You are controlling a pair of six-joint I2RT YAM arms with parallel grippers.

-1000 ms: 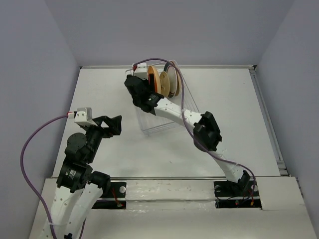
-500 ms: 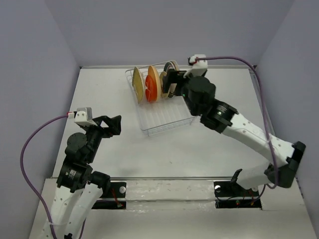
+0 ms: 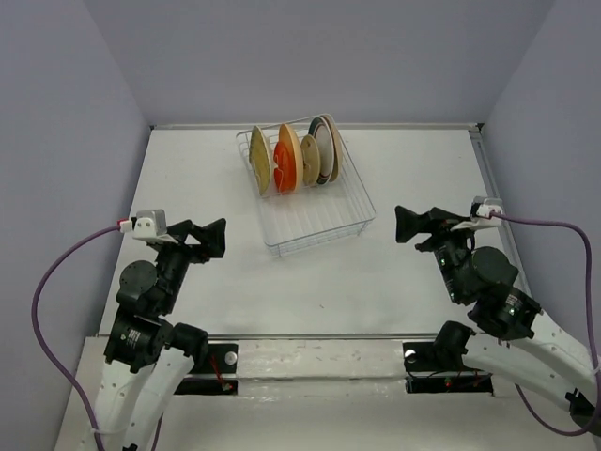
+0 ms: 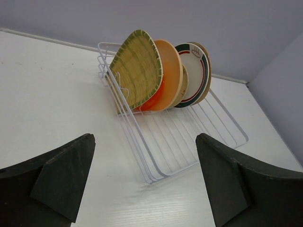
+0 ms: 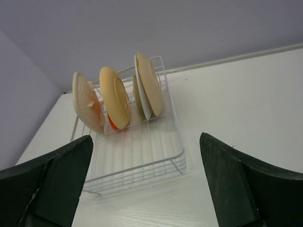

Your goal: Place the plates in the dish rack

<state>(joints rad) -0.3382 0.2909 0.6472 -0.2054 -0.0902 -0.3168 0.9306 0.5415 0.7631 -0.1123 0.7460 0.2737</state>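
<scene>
Claws spread wide and empty: my left claw [image 3: 218, 239] and my right claw [image 3: 401, 225] hover well apart from the dish rack [image 3: 319, 211], one to each side. Lavender-grey walls [image 3: 329, 56] enclose the white table [image 3: 235, 291], its near edge in plain view between my arms. On edge at the rack's far end: yellow-green striped plate [image 3: 259, 160], orange-red plate [image 3: 287, 158], small tan plate [image 3: 308, 160] mostly hidden between its neighbours, white teal-rimmed plate [image 3: 323, 152]. Behind this last, a rear plate [image 4: 209, 71] shows only its rim, pattern indiscernible
</scene>
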